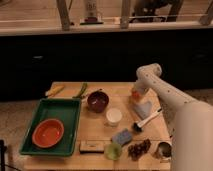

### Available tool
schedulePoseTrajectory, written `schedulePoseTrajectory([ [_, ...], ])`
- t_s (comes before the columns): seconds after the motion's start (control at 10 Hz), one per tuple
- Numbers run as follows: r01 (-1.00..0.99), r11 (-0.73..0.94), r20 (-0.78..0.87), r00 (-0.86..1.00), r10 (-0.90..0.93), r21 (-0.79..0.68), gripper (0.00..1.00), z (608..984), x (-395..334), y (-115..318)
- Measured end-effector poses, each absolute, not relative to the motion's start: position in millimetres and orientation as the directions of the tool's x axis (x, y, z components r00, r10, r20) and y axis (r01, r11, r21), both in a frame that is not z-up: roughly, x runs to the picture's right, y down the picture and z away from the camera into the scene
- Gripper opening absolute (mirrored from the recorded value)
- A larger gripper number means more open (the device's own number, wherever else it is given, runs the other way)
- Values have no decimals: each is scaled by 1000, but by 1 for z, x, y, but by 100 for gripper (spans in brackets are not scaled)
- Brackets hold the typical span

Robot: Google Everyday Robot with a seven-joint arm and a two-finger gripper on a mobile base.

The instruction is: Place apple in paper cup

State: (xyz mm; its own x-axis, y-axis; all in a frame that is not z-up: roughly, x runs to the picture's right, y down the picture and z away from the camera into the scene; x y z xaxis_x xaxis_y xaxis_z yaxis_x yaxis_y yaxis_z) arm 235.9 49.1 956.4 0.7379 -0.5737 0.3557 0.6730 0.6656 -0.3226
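Observation:
The apple [135, 93] is a small orange-red fruit at the right back of the wooden table. My gripper [135, 98] is right at it, at the end of the white arm that comes down from the right, and it hides part of the fruit. I cannot see if the apple rests on the table or is held. The paper cup [113, 116] is short and white and stands upright in the middle of the table, to the left of and nearer than the apple, with its mouth free.
A maroon bowl [98, 100] stands behind the cup. A green tray [70, 107] with an orange bowl [48, 132] is at the left. A pale blue cloth [144, 109], a brush [146, 120], a blue sponge [122, 136], grapes [139, 148], a green cup [113, 151] and a metal cup [163, 149] lie at front right.

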Motion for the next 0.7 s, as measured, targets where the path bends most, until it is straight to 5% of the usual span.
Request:
schedulePoseTrajectory([
  [0.3,676,664,360,734,-575,-319,3,956,237,49],
  [0.7,690,661,367,721,-588,-295,0,948,233,44],
])
